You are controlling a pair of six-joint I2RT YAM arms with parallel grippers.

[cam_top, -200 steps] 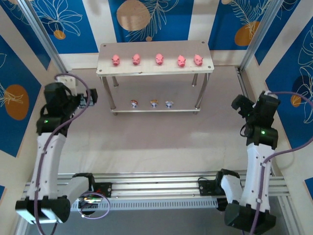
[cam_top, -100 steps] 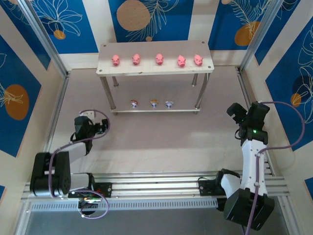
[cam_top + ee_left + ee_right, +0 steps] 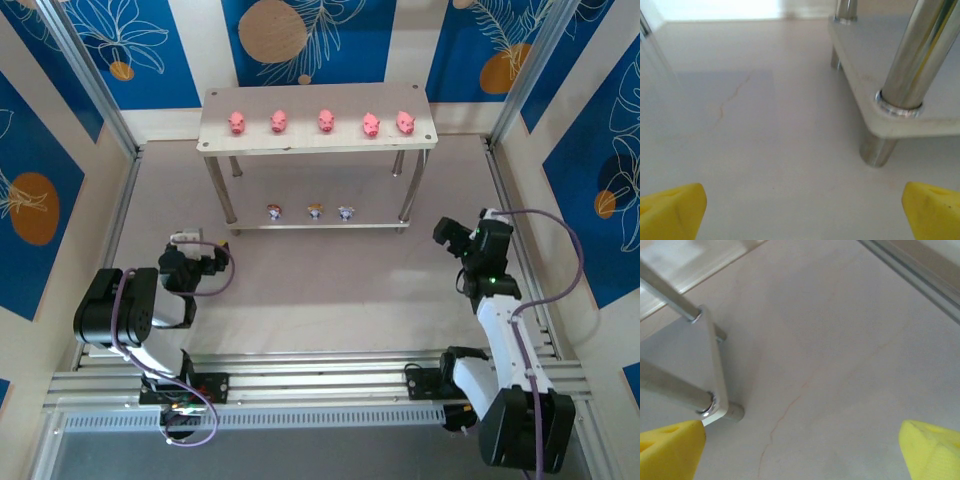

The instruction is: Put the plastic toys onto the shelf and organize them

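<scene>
Gaping wide, left pincer [image 3: 801, 212] and right pincer [image 3: 801, 447] are mostly cut off; figurines [image 3: 314, 211] lack detail.

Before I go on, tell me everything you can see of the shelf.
The shelf stands upright at the far middle of the table. It has a pale rectangular top on four shiny metal legs, with a pale lower board just above the table. Five pink pigs sit in a row on top, and three small figurines line the lower board. Nothing else touches it.
</scene>
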